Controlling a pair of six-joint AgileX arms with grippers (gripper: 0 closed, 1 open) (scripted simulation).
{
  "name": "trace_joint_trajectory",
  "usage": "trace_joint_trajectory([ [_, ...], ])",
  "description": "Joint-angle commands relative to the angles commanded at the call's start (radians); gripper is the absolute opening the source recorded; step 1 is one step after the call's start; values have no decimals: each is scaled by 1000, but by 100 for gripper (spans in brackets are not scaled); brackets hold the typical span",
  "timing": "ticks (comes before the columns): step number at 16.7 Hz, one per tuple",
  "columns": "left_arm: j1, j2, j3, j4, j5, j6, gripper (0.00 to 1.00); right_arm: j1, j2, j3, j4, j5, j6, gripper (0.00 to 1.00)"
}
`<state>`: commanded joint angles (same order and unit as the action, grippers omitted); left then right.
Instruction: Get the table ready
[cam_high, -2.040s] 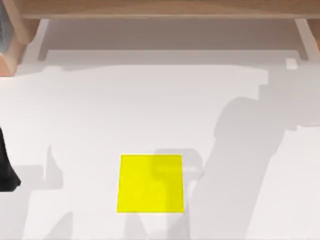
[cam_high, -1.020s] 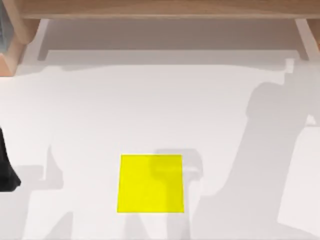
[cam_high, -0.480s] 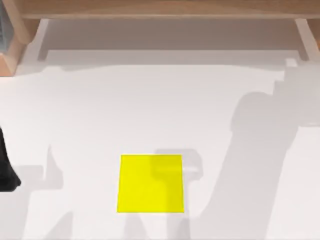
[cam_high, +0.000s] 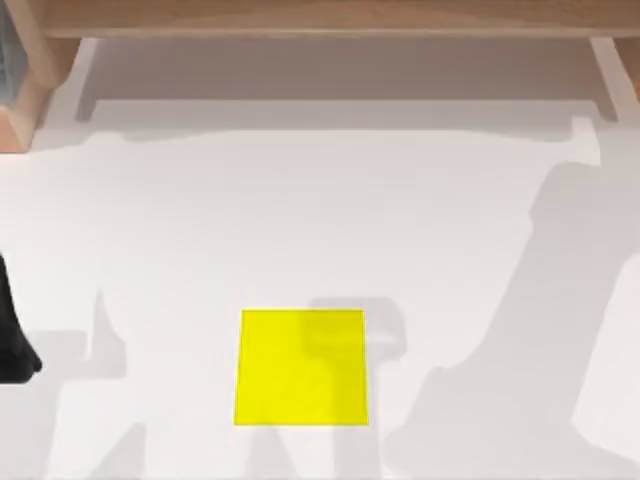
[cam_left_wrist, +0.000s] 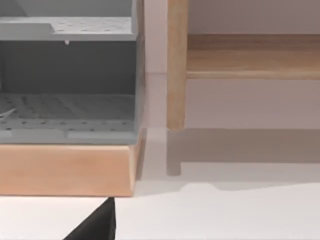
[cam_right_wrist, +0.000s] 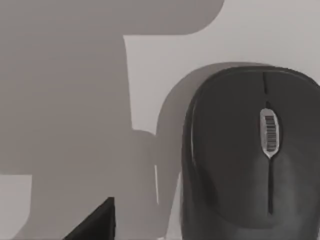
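The white table (cam_high: 300, 220) spreads under everything. A dark mouse (cam_right_wrist: 250, 155) lies on it, below the right wrist camera - a crooked grab could push it away. I cannot tell how the grippers stand.

My top camera looks straight down on the table (cam_high: 300, 220), taking in the yellow mat (cam_high: 301, 367) and the shelf (cam_high: 320, 18) along the far edge. My left wrist camera faces level and close on that same shelf (cam_left_wrist: 250, 55) and a grey rack (cam_left_wrist: 67, 80). My right wrist camera looks down, very near, on a mouse (cam_right_wrist: 250, 155).
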<state>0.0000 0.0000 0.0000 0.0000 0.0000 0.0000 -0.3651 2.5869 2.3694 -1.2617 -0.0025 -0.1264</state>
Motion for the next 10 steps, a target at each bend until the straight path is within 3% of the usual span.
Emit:
trace_joint_trajectory([
  [6,0,0,0,0,0,0,100,3,12,-2,22,-1,0,100],
  [10,0,0,0,0,0,0,100,3,12,-2,22,-1,0,70],
])
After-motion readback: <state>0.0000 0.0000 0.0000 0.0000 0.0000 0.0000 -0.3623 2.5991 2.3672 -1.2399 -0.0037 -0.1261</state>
